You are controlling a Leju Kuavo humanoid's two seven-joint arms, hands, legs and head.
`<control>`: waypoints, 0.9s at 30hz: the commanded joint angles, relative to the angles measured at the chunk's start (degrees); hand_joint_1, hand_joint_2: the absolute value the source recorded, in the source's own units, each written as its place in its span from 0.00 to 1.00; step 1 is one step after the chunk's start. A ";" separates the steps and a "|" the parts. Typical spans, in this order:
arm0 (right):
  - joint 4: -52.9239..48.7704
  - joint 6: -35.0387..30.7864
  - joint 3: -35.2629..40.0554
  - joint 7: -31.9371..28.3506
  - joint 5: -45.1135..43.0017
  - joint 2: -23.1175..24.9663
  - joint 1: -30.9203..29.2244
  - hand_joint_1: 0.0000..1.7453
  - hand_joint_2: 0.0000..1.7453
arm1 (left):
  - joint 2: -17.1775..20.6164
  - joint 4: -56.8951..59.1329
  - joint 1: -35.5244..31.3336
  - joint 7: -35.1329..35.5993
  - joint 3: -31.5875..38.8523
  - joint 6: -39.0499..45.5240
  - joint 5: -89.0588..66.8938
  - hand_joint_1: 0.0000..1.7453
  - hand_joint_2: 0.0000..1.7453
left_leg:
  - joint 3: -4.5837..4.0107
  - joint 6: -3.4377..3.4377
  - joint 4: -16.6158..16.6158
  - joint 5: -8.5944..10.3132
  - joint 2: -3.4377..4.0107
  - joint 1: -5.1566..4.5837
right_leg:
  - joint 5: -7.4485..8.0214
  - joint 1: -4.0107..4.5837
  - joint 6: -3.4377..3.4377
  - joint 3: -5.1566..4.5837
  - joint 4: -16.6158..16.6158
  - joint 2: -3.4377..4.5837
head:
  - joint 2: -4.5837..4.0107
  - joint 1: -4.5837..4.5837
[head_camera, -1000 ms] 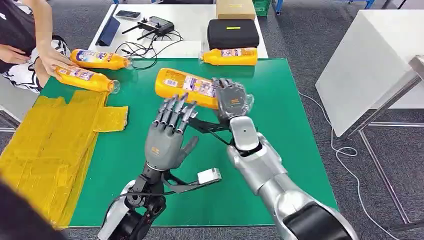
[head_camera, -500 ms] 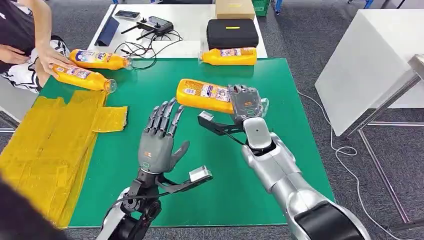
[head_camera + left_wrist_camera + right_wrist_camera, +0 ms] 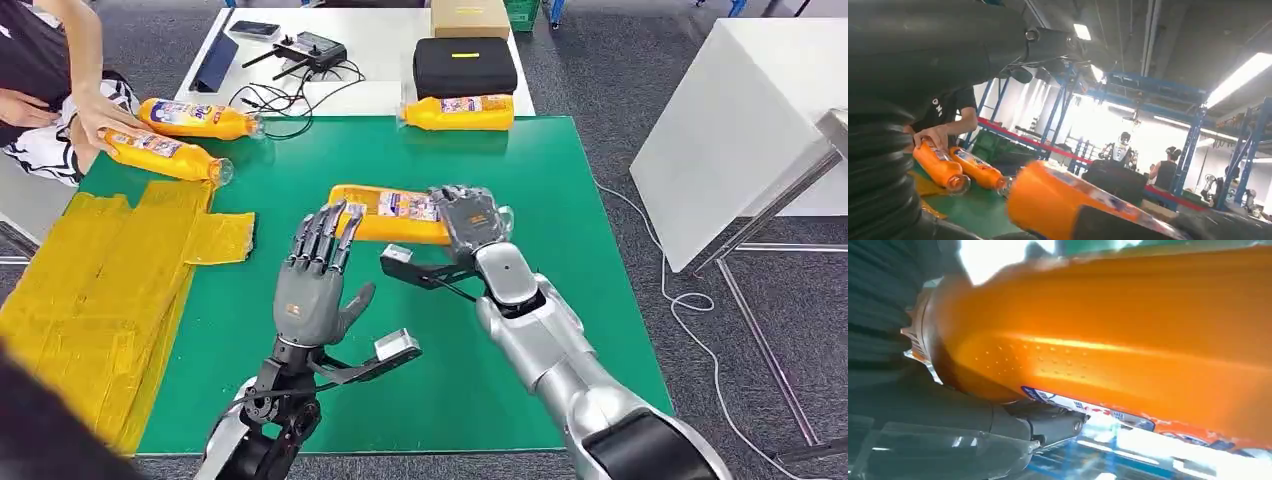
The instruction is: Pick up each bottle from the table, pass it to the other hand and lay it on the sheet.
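Observation:
My right hand [image 3: 468, 222] grips the neck end of an orange bottle [image 3: 392, 213] and holds it level above the green table [image 3: 560, 190]. My left hand [image 3: 317, 272] is raised with fingers spread, its fingertips [image 3: 330, 215] above the bottle's free end. In the left wrist view the held bottle [image 3: 1058, 205] looms close. The right wrist view has the bottle's orange body [image 3: 1128, 335] close up. Two orange bottles [image 3: 168, 155] [image 3: 200, 118] lie at the table's far left, a third bottle [image 3: 458, 112] at the far edge. The yellow sheet [image 3: 95, 290] covers the table's left side.
A person sits at the far left with a hand [image 3: 100, 118] on the nearer bottle. Behind the green table a white table [image 3: 380, 50] carries a black case [image 3: 465, 66], a controller [image 3: 310, 48], cables and a cardboard box [image 3: 470, 16]. A white block [image 3: 740, 130] stands to the right.
My right hand swung the bottle right, then brought it back left and lower toward my left hand. My left hand dropped slightly and its fingertips are now above the bottle's end.

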 commanded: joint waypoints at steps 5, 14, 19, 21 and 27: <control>-8.55 0.80 3.55 -6.15 -2.08 2.42 3.17 1.00 1.00 | 0.29 2.58 0.02 0.49 1.66 -0.19 -0.21 0.00 1.00 | 0.24 -0.03 -0.06 -0.09 0.10 0.02 | -0.05 0.05 -0.01 0.21 -0.05 0.06 | 0.00 0.00; -13.04 2.22 8.46 -6.56 -2.96 1.67 4.67 1.00 1.00 | 0.27 2.12 0.51 0.28 2.08 -0.19 -0.37 0.00 1.00 | 0.37 -0.07 -0.09 -0.16 0.15 0.04 | -0.13 0.02 -0.05 0.34 -0.04 0.07 | 0.00 0.00; -14.78 2.72 11.37 -6.12 -3.95 1.16 4.89 1.00 1.00 | 0.38 2.12 0.59 0.56 2.35 -0.19 -0.62 0.00 1.00 | 0.32 -0.07 -0.09 -0.13 0.15 0.03 | -0.09 0.01 -0.05 0.28 -0.04 0.09 | 0.00 0.00; -15.48 1.71 12.82 -3.33 -3.70 0.09 4.12 1.00 1.00 | 0.38 2.11 0.57 0.71 2.69 -0.19 -0.72 0.00 1.00 | 0.33 -0.07 -0.08 -0.13 0.15 0.05 | -0.09 0.03 -0.05 0.30 -0.05 0.08 | 0.00 0.00; -15.50 1.57 12.60 1.80 -3.16 -2.52 1.59 1.00 1.00 | 0.56 1.97 0.64 1.00 3.20 -0.19 -0.95 0.00 1.00 | 0.15 -0.03 -0.03 -0.08 0.10 0.00 | -0.06 -0.02 -0.02 0.14 0.02 0.05 | 0.00 0.00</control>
